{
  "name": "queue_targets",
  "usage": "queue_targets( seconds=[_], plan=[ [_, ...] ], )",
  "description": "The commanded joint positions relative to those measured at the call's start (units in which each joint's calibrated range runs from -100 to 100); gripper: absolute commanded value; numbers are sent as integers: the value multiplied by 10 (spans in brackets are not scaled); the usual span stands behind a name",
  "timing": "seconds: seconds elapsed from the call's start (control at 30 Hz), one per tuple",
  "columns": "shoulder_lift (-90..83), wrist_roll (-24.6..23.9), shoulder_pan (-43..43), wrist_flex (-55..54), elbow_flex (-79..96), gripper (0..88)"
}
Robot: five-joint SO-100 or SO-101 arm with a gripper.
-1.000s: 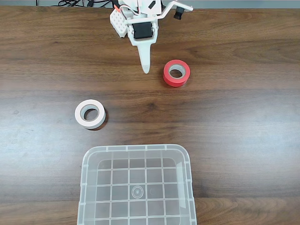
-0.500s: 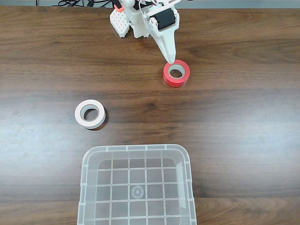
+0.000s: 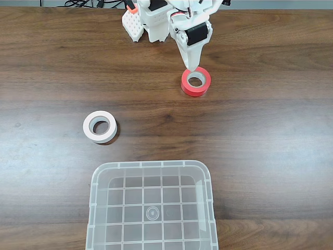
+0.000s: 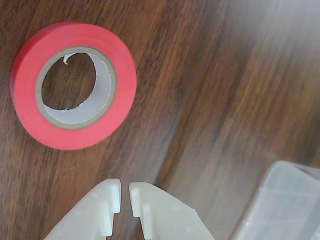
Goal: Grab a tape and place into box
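The red tape (image 3: 196, 82) lies flat on the wooden table, right of centre near the far edge. My gripper (image 3: 190, 68) hangs over the roll's far rim, fingers pointing down, shut with nothing held. In the wrist view the tape (image 4: 30, 115) sits at the upper left, its pale core showing, and my gripper (image 4: 124, 189) enters from the bottom edge with only a thin slit between its white fingertips, a little apart from the roll. The clear box (image 3: 151, 164) stands at the near edge of the table; one corner of the box (image 4: 287, 200) shows in the wrist view.
A white tape roll (image 3: 100, 126) lies left of centre, between the arm and the box. The arm's white base (image 3: 151, 21) stands at the far table edge with cables behind it. Bare wood separates the red roll from the box.
My gripper swung from left of the red tape to its far rim and has stayed at about the same height. The tapes and box have not moved.
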Motion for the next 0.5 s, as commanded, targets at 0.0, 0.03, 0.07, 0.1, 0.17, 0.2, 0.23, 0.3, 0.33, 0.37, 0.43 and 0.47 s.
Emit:
queue_targets(
  seconds=[0.0, 0.03, 0.07, 0.1, 0.17, 0.2, 0.23, 0.3, 0.33, 0.37, 0.43, 0.47],
  plan=[
    [202, -1, -3, 70, -225, 13],
    [235, -1, -3, 81, -248, 13],
    [269, -1, -2, 91, -271, 13],
    [297, -1, -2, 97, -289, 13],
    [347, 0, -3, 99, -319, 13],
    [370, 0, -3, 99, -332, 13],
    [386, 1, -3, 97, -342, 13],
    [413, 18, -4, 93, -356, 13],
    [421, 30, -7, 91, -360, 14],
    [429, 40, -17, 91, -362, 14],
    [440, 49, -38, 91, -362, 14],
    [443, 49, -48, 91, -361, 14]
  ],
)
